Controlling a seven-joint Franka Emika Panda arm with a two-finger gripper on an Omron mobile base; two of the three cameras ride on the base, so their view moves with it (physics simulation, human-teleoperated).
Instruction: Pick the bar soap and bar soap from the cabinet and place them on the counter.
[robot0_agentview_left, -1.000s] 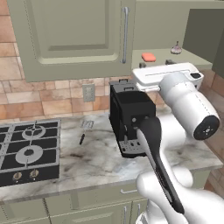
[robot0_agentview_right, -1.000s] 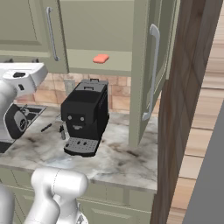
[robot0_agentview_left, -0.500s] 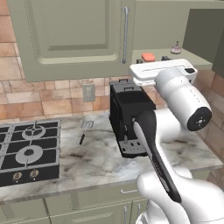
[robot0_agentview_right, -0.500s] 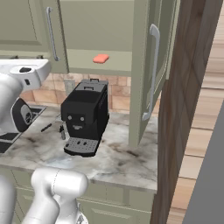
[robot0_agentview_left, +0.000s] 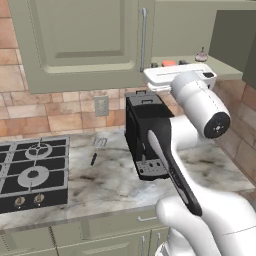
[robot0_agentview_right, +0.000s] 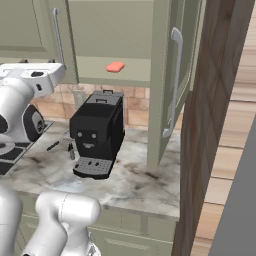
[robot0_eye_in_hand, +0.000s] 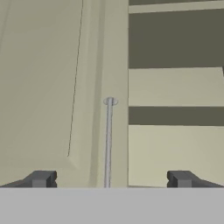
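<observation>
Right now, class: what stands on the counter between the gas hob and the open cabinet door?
In the right base view, the black coffee machine stands on the counter, with a small dark utensil beside it.

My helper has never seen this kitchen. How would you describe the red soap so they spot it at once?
Find the green wall cabinet above the black coffee machine. On its open bottom shelf lies the soap, a rounded coral-red bar, the shelf's one bright thing.

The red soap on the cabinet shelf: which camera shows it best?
The right base view: the red soap lies in plain sight on the open shelf. In the left base view only a sliver peeks above the robot's hand. The hand view faces the closed door's handle instead.
</observation>
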